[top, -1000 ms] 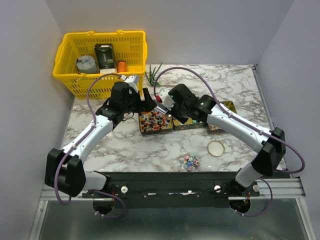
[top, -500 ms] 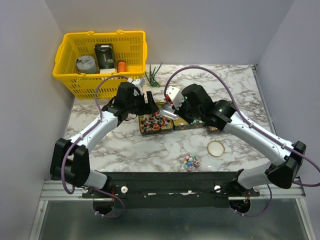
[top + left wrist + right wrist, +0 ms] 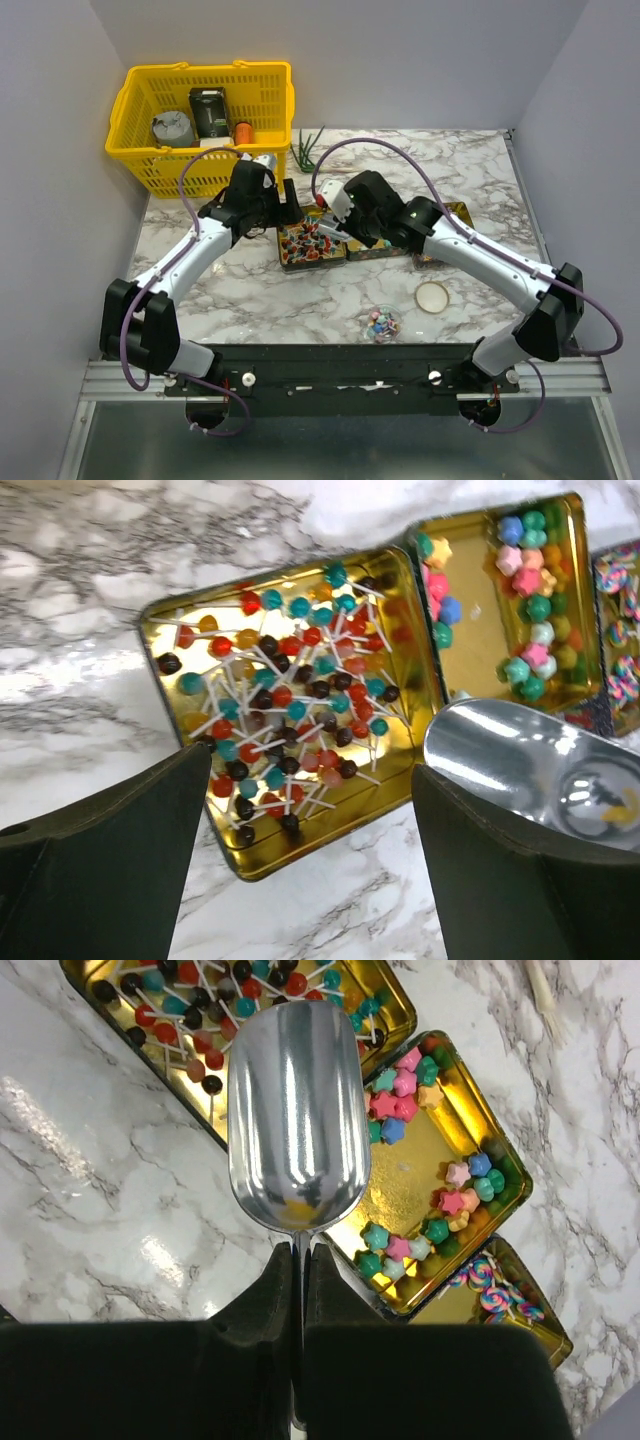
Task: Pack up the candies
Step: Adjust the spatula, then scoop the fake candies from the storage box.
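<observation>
At the far left of the table (image 3: 250,300) stands a yellow basket (image 3: 205,115) with a few items inside. Just right of it, the left tool (image 3: 312,770) hangs over a square gold tin (image 3: 215,605) heaped with lollipops (image 3: 290,710). Its fingers (image 3: 110,870) are spread wide, with nothing between them and nothing touching them. Next comes a metal scoop (image 3: 298,1110), its bowl poised over the seam between that tin and the middle tin (image 3: 420,1185). The right tool (image 3: 298,1260) is clamped tight on the thin handle of the scoop. The scoop's bowl looks almost bare, and a yellowish glint at its base may be a sweet or a reflection; I cannot tell which. The middle tin holds star-shaped sweets (image 3: 400,1095) around a bare gold floor. A third tin (image 3: 530,1335) beside it has striped sweets (image 3: 490,1295). The candies (image 3: 382,322) sit in a small mixed-colour cluster near the front edge, well apart from both tools. A round gold lid (image 3: 432,296) lies just to their right.
</observation>
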Controlling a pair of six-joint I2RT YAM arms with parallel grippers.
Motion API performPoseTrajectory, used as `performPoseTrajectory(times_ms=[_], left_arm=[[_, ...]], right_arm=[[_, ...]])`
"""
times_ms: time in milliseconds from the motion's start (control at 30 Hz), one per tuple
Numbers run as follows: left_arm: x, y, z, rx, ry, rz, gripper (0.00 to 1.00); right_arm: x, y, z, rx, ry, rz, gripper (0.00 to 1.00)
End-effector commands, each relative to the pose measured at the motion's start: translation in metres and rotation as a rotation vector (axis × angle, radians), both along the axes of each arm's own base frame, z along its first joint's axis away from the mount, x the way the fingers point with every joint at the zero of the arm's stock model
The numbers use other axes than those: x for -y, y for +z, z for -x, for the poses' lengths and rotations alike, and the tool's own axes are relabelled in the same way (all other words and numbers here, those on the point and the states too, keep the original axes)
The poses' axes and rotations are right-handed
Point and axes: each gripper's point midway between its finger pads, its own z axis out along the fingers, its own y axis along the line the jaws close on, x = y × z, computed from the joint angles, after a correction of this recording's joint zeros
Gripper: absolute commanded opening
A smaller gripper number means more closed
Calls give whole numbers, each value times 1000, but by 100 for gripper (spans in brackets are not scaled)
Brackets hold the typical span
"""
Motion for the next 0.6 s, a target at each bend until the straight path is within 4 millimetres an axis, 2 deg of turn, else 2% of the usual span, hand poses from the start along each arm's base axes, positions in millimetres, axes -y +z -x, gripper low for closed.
performPoseTrajectory(times_ms=[0,33,100,200,267,367,567], left_arm=[[-50,9,-10,10,212,-149,93],[-55,5,-8,-9,235,-165,92],[-68,-11,-3,-75,279,-195,89],[-72,-30,3,-145,289,-187,84],[-72,-38,5,-179,285,-180,81],[-69,-49,6,-220,270,-174,76],[-63,-60,6,-267,243,-157,71]], right_arm=[[3,-4,-13,33,-2,85,1],[4,-2,-18,46,-10,101,1],[3,-13,-22,36,4,157,1],[0,-19,-30,38,11,200,1],[-5,-21,-33,33,24,204,1],[-10,-35,-35,8,42,232,1],[-5,-60,-34,-42,55,307,1]])
